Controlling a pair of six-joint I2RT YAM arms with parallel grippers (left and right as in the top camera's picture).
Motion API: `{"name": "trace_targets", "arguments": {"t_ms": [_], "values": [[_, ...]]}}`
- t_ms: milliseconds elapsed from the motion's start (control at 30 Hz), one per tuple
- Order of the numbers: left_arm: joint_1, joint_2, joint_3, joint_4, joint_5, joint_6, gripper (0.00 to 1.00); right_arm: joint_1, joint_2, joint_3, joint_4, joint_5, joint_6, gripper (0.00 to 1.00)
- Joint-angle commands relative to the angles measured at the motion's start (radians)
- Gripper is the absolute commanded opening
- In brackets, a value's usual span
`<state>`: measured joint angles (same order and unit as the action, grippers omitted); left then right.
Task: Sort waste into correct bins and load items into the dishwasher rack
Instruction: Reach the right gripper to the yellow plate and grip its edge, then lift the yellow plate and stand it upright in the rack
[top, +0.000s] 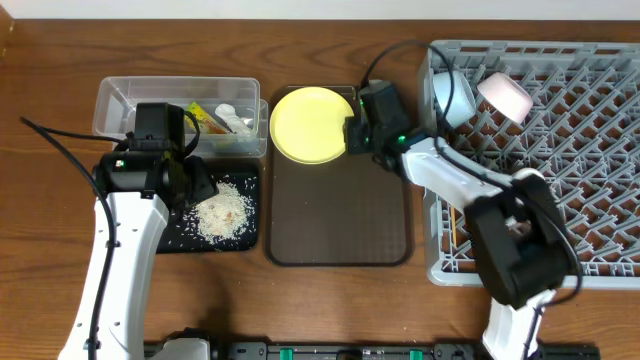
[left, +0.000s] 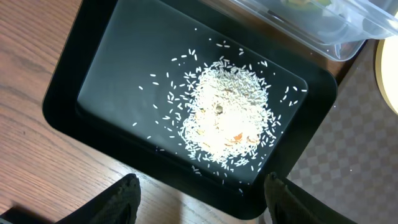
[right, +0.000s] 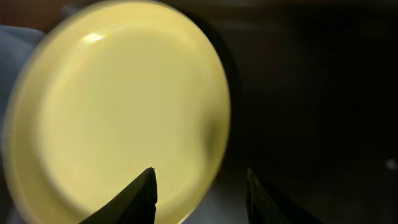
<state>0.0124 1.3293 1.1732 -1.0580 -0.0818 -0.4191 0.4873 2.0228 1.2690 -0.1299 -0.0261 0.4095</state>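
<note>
Your right gripper (top: 352, 131) is spread open at the right rim of the plate (top: 308, 124), which lies on the brown tray's (top: 340, 230) far left corner, mid-table. That arm reaches leftward from the rack (top: 580, 140). Your left gripper (left: 199, 186) hangs open, pointing down over the rice (left: 227, 115) in the black tray (left: 65, 106) toward the table's left edge.

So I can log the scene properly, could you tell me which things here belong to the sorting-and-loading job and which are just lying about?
Part of the job: rice, black tray, clear container, snack wrapper, yellow plate, light blue bowl, dishwasher rack.

Just lying about: brown serving tray, wooden table.
</note>
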Motion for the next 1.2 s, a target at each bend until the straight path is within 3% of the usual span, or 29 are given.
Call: {"name": "trace_targets", "arguments": {"t_ms": [0, 133, 333, 467, 733, 1167], "values": [[0.004, -0.011, 0.004, -0.004, -0.005, -0.005, 0.67, 0.011, 0.043, 0.012, 0.007, 0.021, 0.092, 0.44], [0.004, -0.011, 0.004, -0.003, -0.005, -0.005, 0.67, 0.011, 0.057, 0.012, -0.002, 0.018, 0.095, 0.42], [0.004, -0.011, 0.004, -0.004, -0.005, -0.006, 0.67, 0.004, 0.056, 0.012, -0.101, 0.022, 0.095, 0.1], [0.004, -0.011, 0.004, -0.004, -0.005, -0.006, 0.67, -0.009, 0.048, 0.012, -0.171, 0.022, 0.095, 0.02], [0.004, -0.011, 0.004, -0.004, -0.005, -0.005, 0.67, -0.043, -0.063, 0.012, -0.256, 0.025, 0.034, 0.01], [0.004, -0.011, 0.004, -0.003, -0.005, -0.006, 0.67, -0.145, -0.532, 0.012, -0.544, 0.262, -0.216, 0.01]]}}
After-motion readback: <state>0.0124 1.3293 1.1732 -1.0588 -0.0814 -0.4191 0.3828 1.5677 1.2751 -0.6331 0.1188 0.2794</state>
